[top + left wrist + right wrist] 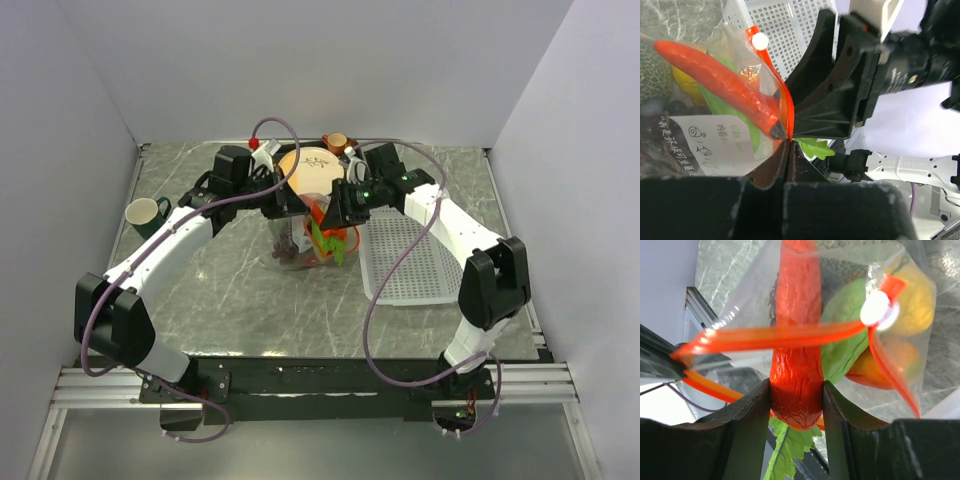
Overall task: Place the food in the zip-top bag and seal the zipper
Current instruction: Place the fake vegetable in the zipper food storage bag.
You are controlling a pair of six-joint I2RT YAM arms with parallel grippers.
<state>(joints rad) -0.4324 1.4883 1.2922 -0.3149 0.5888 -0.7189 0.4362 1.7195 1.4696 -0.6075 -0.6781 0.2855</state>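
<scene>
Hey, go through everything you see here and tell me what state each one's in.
zip-top bag: mouth open.
zipper: unsealed.
carrot: partway through the bag's mouth, leafy end outside.
left gripper: shut on the zipper.
right gripper: shut on the carrot.
green mug: upright.

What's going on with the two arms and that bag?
The left hand is shut on the zipper at the mouth of the zip-top bag, holding it up. The right hand grips the carrot near its leafy end, with its tip inside the bag. Other food, including the yellow pear, sits in the bag. The mouth is open, not yet sealed.
</scene>
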